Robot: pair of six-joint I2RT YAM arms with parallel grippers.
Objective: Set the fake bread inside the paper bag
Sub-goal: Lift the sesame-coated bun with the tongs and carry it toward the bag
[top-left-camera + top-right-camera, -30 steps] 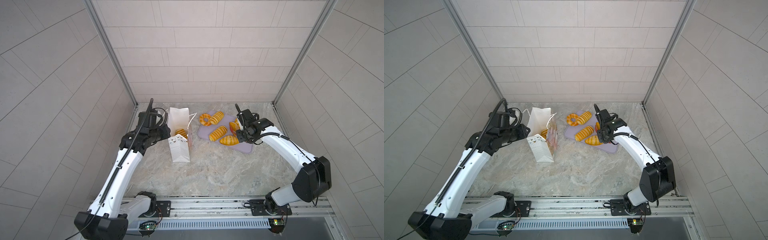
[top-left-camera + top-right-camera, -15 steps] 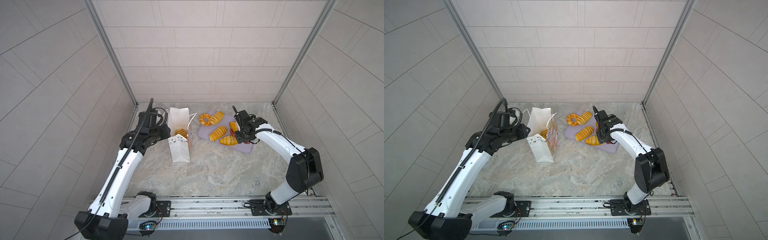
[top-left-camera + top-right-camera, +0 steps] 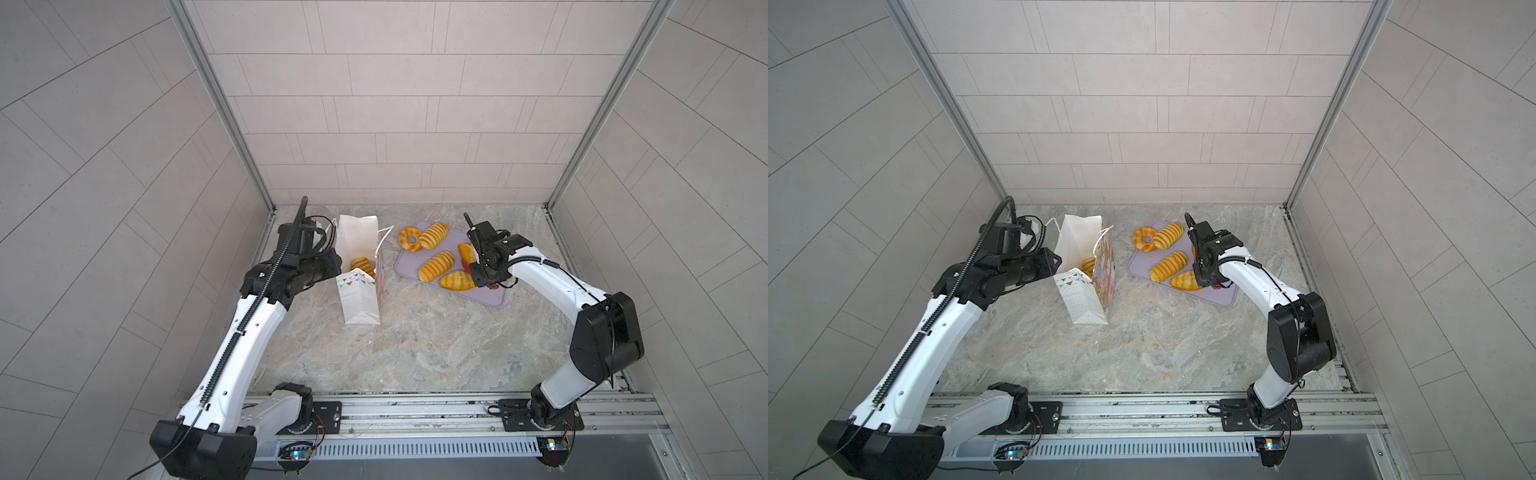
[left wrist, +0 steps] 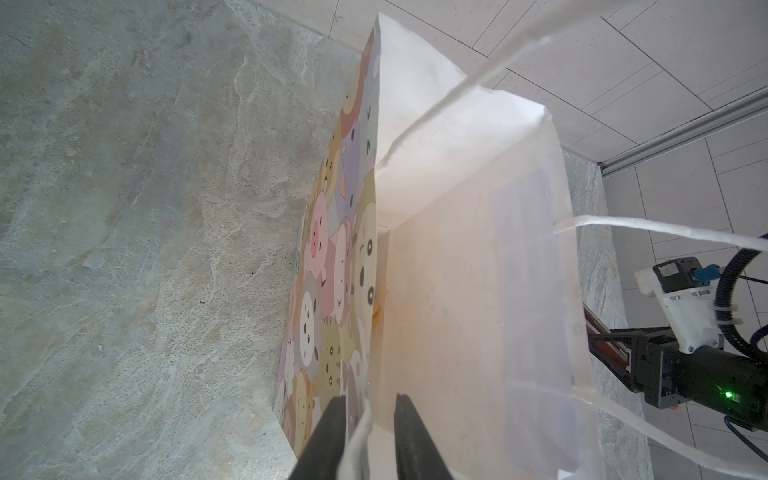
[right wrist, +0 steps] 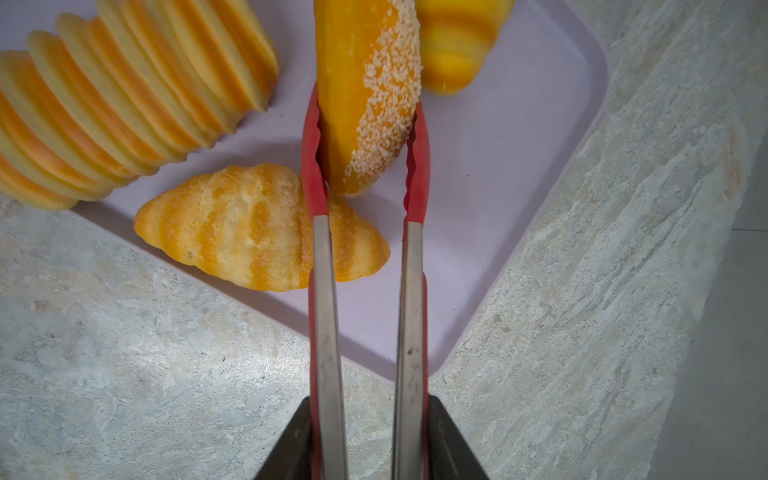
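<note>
The white paper bag (image 3: 359,291) (image 3: 1084,299) stands open left of the tray, with one striped fake bread (image 3: 363,265) inside. My left gripper (image 3: 328,266) (image 4: 370,399) is shut on the bag's rim (image 4: 457,291) and a string handle. My right gripper (image 3: 478,274) (image 5: 369,411) is shut on the red-tipped tongs (image 5: 324,311). The tongs pinch a crumb-coated orange loaf (image 5: 368,95) (image 3: 466,251) just above the tray. On the tray lie a ring bread (image 3: 409,239) and striped loaves (image 3: 436,266) (image 5: 257,226).
The lilac tray (image 3: 490,297) (image 3: 1223,297) lies at the back right on the marble table. Tiled walls close in the left, right and back sides. The arm bases sit on a rail at the front edge.
The right gripper has shifted slightly left over the tray and squeezed the tongs narrower onto the crumb-coated loaf. The left arm and the bag have stayed put.
</note>
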